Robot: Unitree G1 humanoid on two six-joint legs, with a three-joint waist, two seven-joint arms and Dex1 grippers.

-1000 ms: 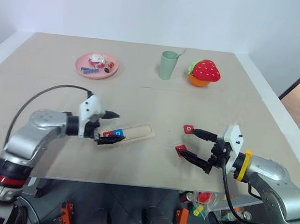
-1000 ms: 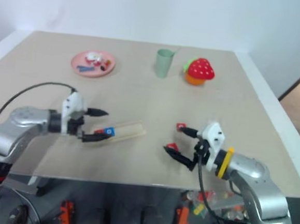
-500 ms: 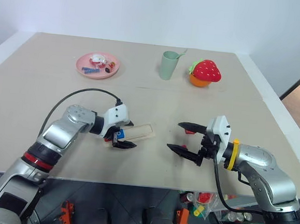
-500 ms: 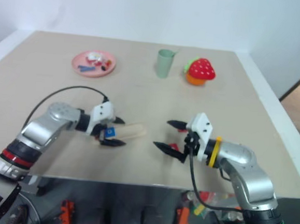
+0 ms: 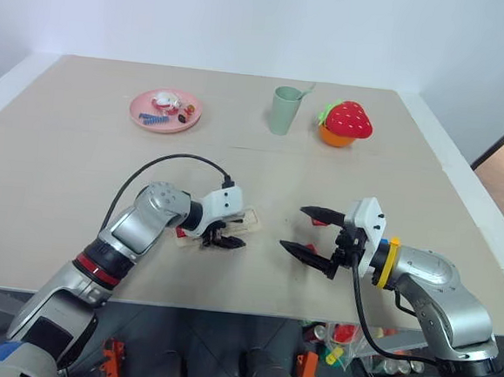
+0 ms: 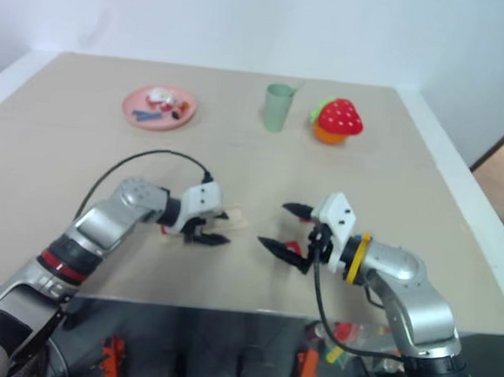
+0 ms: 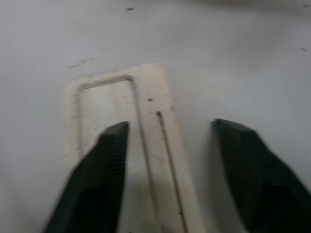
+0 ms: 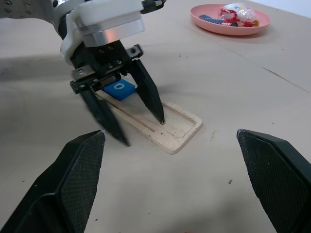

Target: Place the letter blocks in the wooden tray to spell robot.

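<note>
Left gripper (image 8: 129, 109) first: its jaws are parted with nothing between them, straddling the tray (image 8: 160, 124), one finger tip down in the slot and the other just off the near edge. Right gripper (image 5: 311, 233) has its jaws spread wide and empty, hovering over the desk (image 5: 79, 166) a bit to the right of the tray.

The right wrist view is the handy one, since it shows a blue "o" block (image 8: 119, 89) sitting in the tray behind the left fingers. The left wrist view just gives the bare end of the slot, no tile there. From the head you can spot a red block (image 5: 318, 219) under the right gripper's upper finger, and a bit of red (image 5: 181, 232) at the tray's left end, can't read a letter.

Count: one tray, one blue block, three red bits, one pink plate (image 5: 165, 111), one green cup (image 5: 284, 110), one strawberry toy (image 5: 345, 122).
</note>
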